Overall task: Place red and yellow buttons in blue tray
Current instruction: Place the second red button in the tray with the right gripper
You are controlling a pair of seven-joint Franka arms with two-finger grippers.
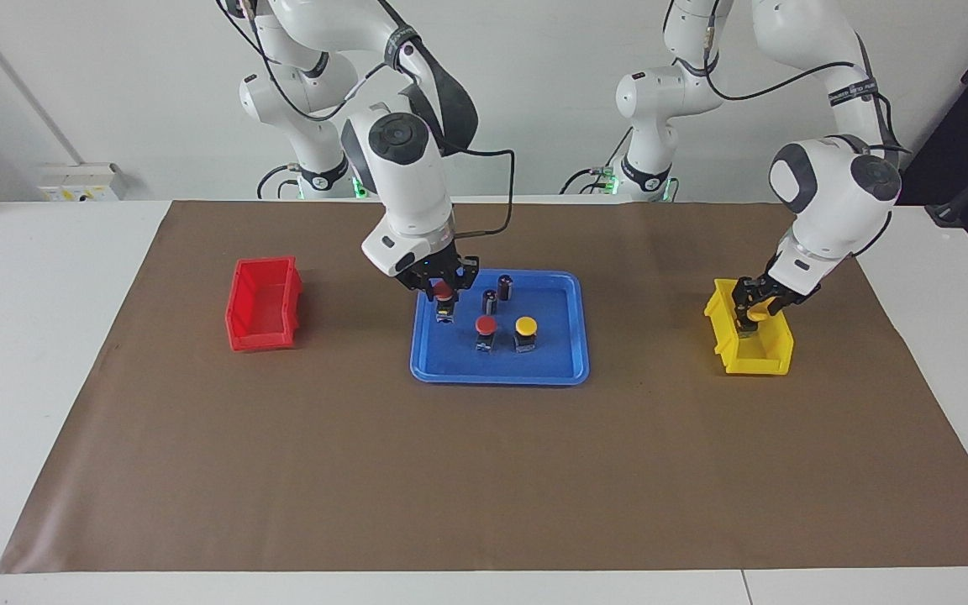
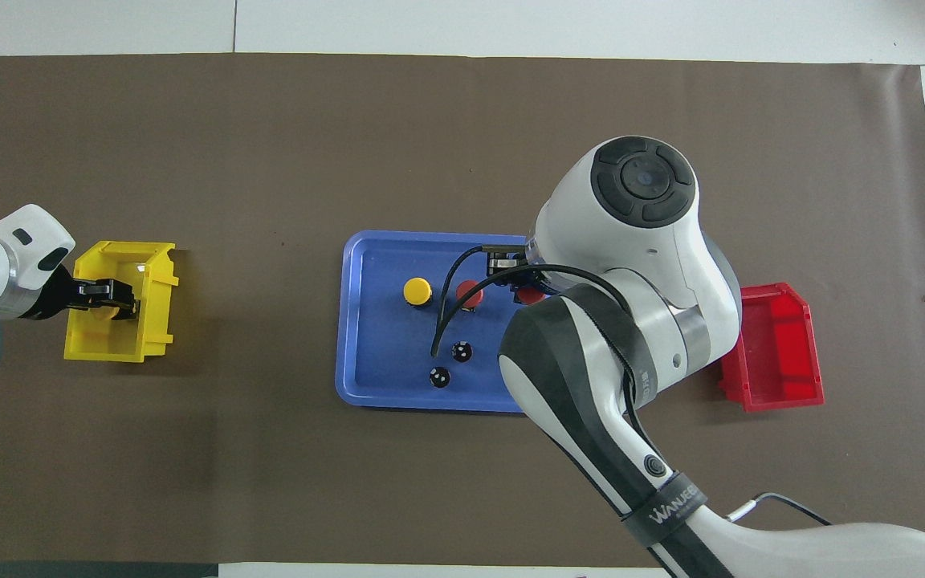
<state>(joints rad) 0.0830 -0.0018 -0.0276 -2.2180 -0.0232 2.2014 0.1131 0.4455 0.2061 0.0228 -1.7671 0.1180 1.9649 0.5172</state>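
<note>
The blue tray [image 1: 555,340] [image 2: 366,353] lies mid-table. In it stand a red button [image 1: 486,326] [image 2: 470,294], a yellow button [image 1: 526,326] [image 2: 417,291] and two dark cylinders [image 1: 505,286] [image 2: 462,351]. My right gripper [image 1: 444,296] is raised over the tray's end toward the right arm, shut on a second red button [image 1: 444,291] [image 2: 528,295] whose base is off the tray floor. My left gripper [image 1: 755,309] [image 2: 113,299] is down in the yellow bin [image 1: 774,349] [image 2: 153,321], part open at a yellow button [image 1: 758,313].
A red bin [image 1: 264,307] [image 2: 780,361] stands on the brown mat toward the right arm's end. The right arm's body hides part of the tray in the overhead view. White table edges border the mat.
</note>
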